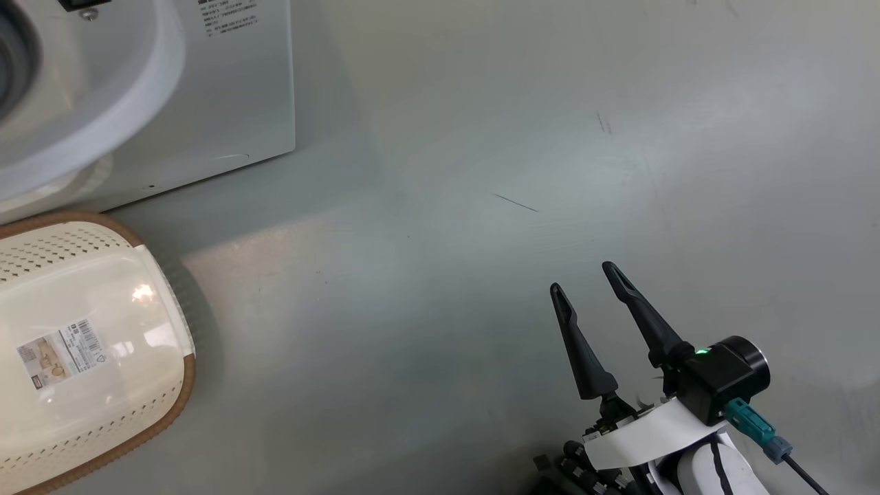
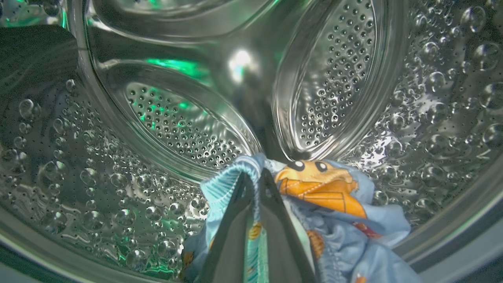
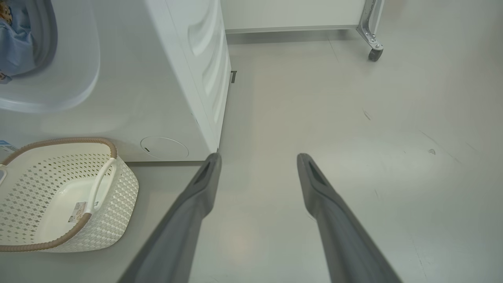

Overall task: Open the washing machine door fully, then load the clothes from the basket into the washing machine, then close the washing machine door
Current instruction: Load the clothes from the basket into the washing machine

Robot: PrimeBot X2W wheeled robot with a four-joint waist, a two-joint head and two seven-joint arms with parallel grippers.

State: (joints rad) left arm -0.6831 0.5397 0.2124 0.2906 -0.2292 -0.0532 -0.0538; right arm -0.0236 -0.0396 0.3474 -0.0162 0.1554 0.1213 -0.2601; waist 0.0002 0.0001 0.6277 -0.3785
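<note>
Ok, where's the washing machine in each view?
Head view: washing machine at upper left, white front panel.
Left wrist view: its steel drum surrounds the left gripper, shut on the clothes.
Right wrist view: upper left, white cabinet.
Shared landmark: the basket by its front, head and right wrist views.

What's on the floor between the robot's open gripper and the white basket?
Nothing. In the head view, bare grey floor stretches from the right gripper across to the basket.

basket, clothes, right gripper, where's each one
basket [image 3: 125, 192], right wrist view, perforated side wall
clothes [image 2: 318, 184], left wrist view, orange printed figure
right gripper [image 3: 258, 157], right wrist view, its fingertips
</note>
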